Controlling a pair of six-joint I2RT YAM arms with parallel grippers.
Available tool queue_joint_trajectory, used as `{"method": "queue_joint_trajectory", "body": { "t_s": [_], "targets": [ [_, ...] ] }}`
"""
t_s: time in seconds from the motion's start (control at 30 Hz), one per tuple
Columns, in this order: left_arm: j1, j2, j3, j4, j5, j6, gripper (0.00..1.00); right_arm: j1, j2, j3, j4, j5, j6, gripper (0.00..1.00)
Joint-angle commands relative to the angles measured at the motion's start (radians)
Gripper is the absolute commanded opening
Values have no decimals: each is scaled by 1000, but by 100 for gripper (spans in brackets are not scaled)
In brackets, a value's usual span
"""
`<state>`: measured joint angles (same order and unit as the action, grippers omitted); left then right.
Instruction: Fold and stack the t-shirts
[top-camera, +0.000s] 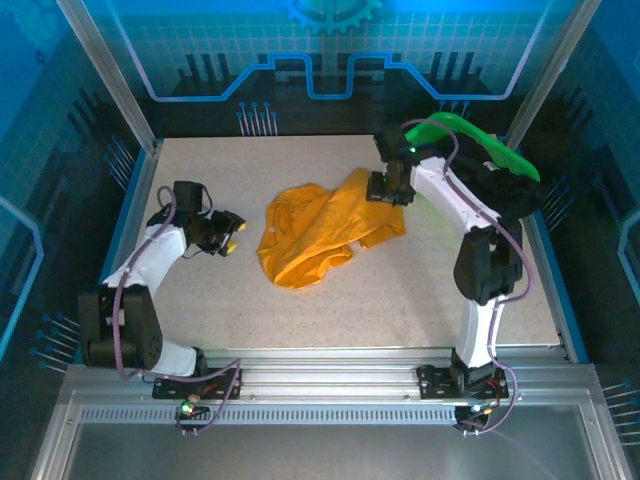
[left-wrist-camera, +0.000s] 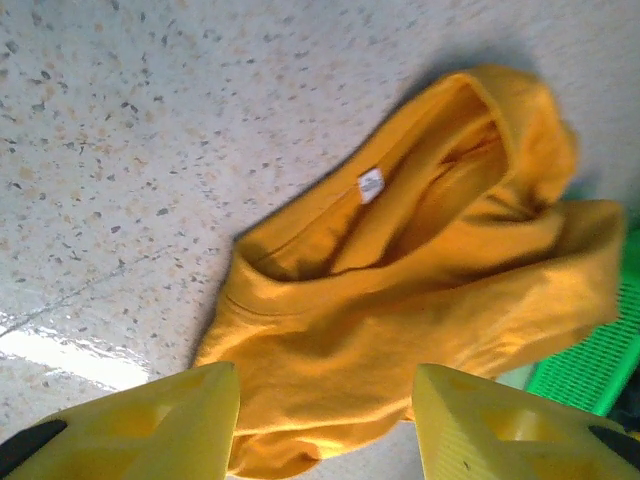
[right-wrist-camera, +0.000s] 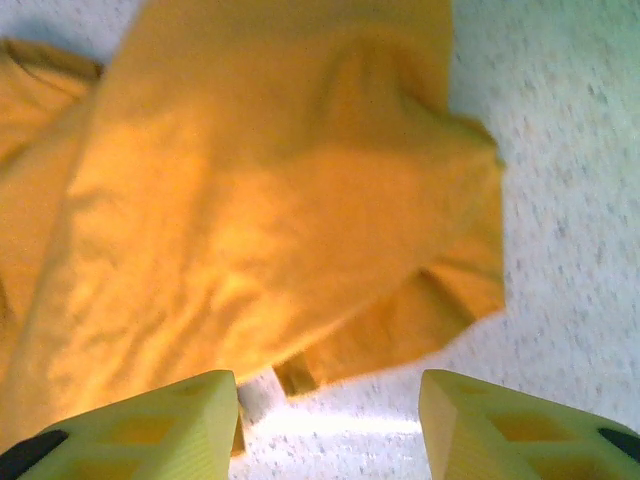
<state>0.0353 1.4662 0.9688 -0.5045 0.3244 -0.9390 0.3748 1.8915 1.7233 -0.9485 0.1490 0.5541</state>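
Observation:
One bright orange-yellow t-shirt (top-camera: 318, 235) lies crumpled in the middle of the table, its collar and white label (left-wrist-camera: 371, 184) facing up. My left gripper (top-camera: 234, 234) hovers just left of the shirt, apart from it. In the left wrist view its yellow fingers (left-wrist-camera: 180, 420) stand open, with the shirt's near edge (left-wrist-camera: 330, 400) showing between and beyond them. My right gripper (top-camera: 388, 192) hangs over the shirt's upper right part. In the right wrist view it (right-wrist-camera: 328, 425) is open, bare table showing between its fingers, and a sleeve hem (right-wrist-camera: 420, 320) lies just ahead.
A green plastic basket (top-camera: 478, 142) sits tilted at the back right corner, with dark cloth (top-camera: 515, 195) in it; its mesh (left-wrist-camera: 590, 365) shows past the shirt. The speckled table (top-camera: 400, 300) has raised edges, and blue walls surround it.

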Motion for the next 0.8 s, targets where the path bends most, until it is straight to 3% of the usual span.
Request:
{"method": "queue_joint_trajectory", "body": {
  "t_s": [0.0, 0.13, 0.23, 0.53, 0.63, 0.77],
  "targets": [
    [-47, 83, 52, -79, -3, 55, 52, 54, -155, -163, 46, 16, 72, 51],
    [-103, 147, 52, -98, -16, 107, 55, 108, -253, -392, 111, -30, 147, 50],
    [-144, 187, 46, -103, -22, 127, 58, 85, -286, -516, 192, -104, 208, 53],
    [-261, 348, 109, -84, -87, 158, 61, 23, -125, -498, 308, -196, 288, 53],
    [-265, 378, 119, -54, -106, 151, 57, 29, -41, -452, 334, -216, 327, 52],
    [-265, 397, 139, 4, -101, 141, 36, 41, 62, -374, 339, -220, 374, 51]
  ]
}}
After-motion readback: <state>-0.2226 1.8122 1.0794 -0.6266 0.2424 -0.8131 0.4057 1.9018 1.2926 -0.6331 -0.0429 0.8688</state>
